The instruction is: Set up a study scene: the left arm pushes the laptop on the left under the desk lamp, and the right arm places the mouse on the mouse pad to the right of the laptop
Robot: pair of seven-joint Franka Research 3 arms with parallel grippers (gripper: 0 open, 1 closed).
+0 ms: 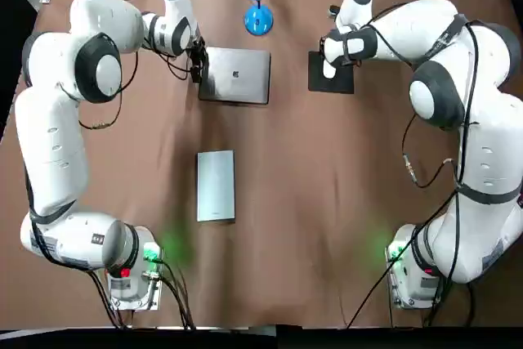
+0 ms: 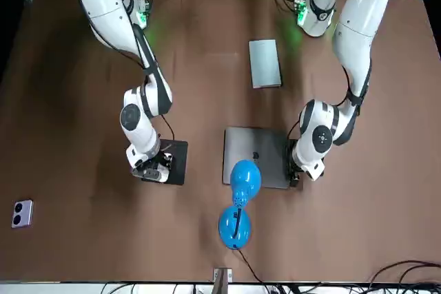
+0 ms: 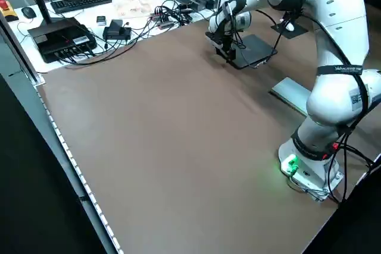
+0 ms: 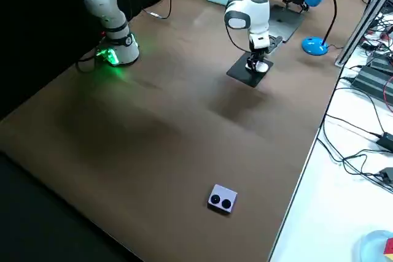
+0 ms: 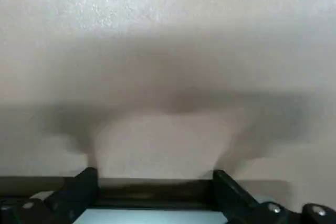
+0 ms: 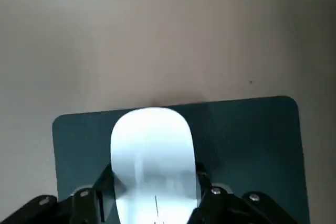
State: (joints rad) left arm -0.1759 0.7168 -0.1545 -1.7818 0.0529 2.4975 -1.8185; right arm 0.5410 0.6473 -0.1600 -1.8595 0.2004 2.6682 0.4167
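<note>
The closed grey laptop (image 1: 237, 76) lies just in front of the blue desk lamp (image 1: 258, 19), whose head (image 2: 244, 177) hangs over the laptop's far edge. My left gripper (image 1: 196, 63) is low at the laptop's left edge, open, its fingertips (image 5: 84, 181) against that edge (image 5: 157, 195). The black mouse pad (image 1: 337, 81) lies to the right of the laptop. My right gripper (image 1: 330, 61) is over the pad's left part, shut on the white mouse (image 6: 152, 150), which sits on or just above the pad (image 6: 252, 145).
A flat grey slab (image 1: 216, 185) lies mid-table, nearer the arm bases. A small pale device (image 2: 22, 213) sits far out at the robot's right. Cables and electronics (image 3: 65, 34) crowd the bench beyond the table's far edge.
</note>
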